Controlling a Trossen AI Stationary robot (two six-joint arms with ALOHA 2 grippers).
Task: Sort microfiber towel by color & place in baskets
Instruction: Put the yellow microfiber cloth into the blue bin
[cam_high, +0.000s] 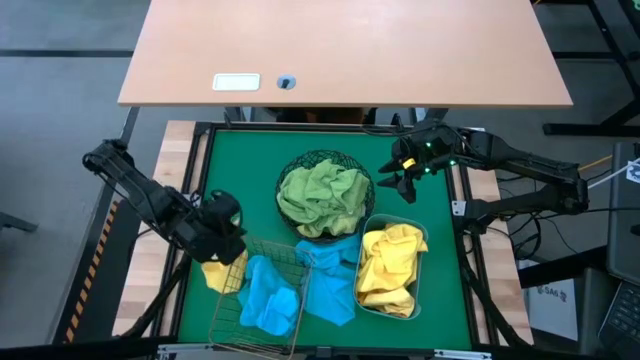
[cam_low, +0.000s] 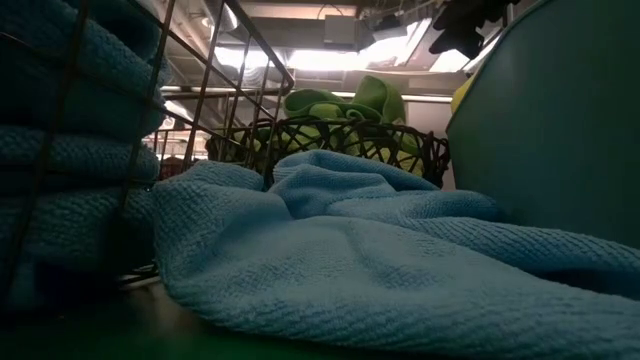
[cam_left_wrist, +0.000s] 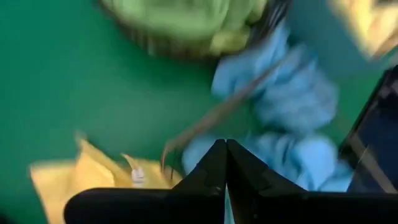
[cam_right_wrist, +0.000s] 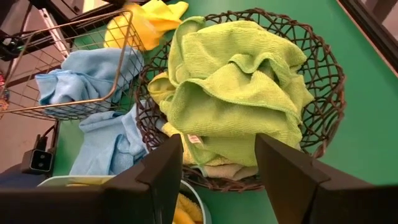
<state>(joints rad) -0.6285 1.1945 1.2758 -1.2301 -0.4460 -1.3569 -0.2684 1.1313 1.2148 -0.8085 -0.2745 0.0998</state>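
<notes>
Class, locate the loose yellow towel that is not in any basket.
In the high view, the yellow towel lies on the green mat beside the copper basket, under the shut left gripper.

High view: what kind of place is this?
Likely a robotics lab or workshop: a green work mat in a framed bench, a bare wooden desk behind it, concrete floor and loose cables.

Standing beyond the green mat (cam_high: 240, 170): a light wooden desk (cam_high: 340, 50), bearing a white label (cam_high: 236, 82). Lying all around: grey floor (cam_high: 60, 60). Glowing overhead: bright ceiling lights (cam_low: 330, 58).
</notes>
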